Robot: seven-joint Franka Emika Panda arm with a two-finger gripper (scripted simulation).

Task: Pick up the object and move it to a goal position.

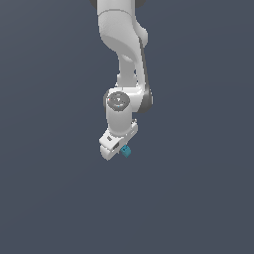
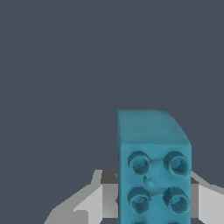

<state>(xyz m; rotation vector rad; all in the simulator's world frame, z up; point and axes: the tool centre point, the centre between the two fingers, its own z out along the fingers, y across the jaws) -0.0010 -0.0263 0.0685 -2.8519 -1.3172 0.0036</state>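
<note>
The object (image 1: 126,151) is a small teal-blue rectangular brick. In the wrist view (image 2: 154,170) one face bears round studs in paired rows, each stud with a hollow centre; the adjoining face is plain and smooth, with one rounded corner. In the exterior view it appears tiny, tilted, against a plain dark background.

1. Background (image 1: 44,198): flat dark slate-grey, fills the whole exterior view, uniform, no edges or seams visible.
2. Same grey backdrop (image 2: 57,65) fills most of the wrist view; plain, no texture.
3. Can't tell whether it's a floor, tabletop or just sim backdrop: no horizon, no shadow visible.
4. No other non-task items visible in either view.
</note>
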